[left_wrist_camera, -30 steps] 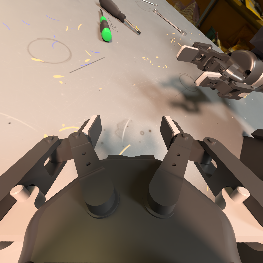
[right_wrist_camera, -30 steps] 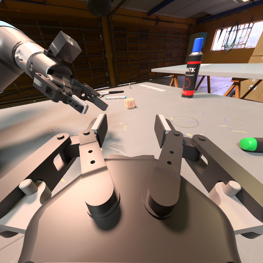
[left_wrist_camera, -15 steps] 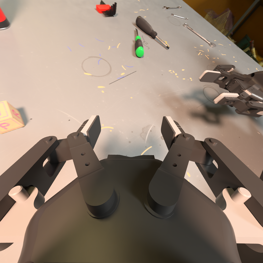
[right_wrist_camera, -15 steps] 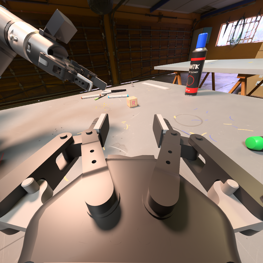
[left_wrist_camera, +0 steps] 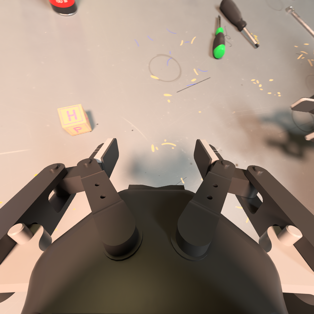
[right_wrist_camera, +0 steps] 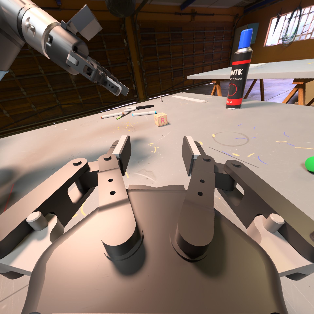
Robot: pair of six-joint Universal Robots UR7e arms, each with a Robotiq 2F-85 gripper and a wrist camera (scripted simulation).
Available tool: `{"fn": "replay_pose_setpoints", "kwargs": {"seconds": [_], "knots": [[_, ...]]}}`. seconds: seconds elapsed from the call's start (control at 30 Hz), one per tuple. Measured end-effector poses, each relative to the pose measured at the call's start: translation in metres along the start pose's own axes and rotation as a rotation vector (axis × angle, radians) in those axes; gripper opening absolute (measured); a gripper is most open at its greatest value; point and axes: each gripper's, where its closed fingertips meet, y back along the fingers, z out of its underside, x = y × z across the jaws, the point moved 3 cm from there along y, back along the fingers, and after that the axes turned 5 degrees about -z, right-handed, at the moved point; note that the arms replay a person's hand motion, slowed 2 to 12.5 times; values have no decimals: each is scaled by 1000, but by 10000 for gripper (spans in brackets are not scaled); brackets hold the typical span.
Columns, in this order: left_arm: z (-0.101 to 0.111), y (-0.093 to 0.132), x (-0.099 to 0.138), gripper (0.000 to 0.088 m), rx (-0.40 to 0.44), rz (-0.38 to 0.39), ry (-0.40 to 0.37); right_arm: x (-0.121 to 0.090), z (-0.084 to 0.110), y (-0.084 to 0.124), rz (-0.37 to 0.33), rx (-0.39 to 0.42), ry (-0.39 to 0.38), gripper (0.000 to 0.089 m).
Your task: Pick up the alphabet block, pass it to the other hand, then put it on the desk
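Resting flat on desk (left_wrist_camera: 119,71): alphabet block (left_wrist_camera: 74,119), cube, no long axis | both jaws released, empty

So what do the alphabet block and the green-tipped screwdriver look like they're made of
The alphabet block looks like pale wood with a matte finish: cream faces and pink printed borders, though no grain shows. The green-tipped screwdriver seems to have a plastic or rubber handle, black with a glossy green end cap, and a thin dark shaft, probably metal.
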Motion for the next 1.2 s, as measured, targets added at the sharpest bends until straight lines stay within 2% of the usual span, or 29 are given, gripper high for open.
{"fn": "replay_pose_setpoints", "kwargs": {"seconds": [0.3,0.5,0.87,1.2], "knots": [[-7,-8,-44,774,-96,-139,25,-1,2,-2,-22,-6,-37,522],[-10,-19,-68,775,-159,-199,56,-2,3,-3,-36,-12,-55,517],[-12,-46,-102,778,-262,-254,125,-4,4,-3,-44,-18,-57,509],[-10,-72,-122,802,-347,-283,173,-6,3,-2,-41,-23,-41,507]]}}
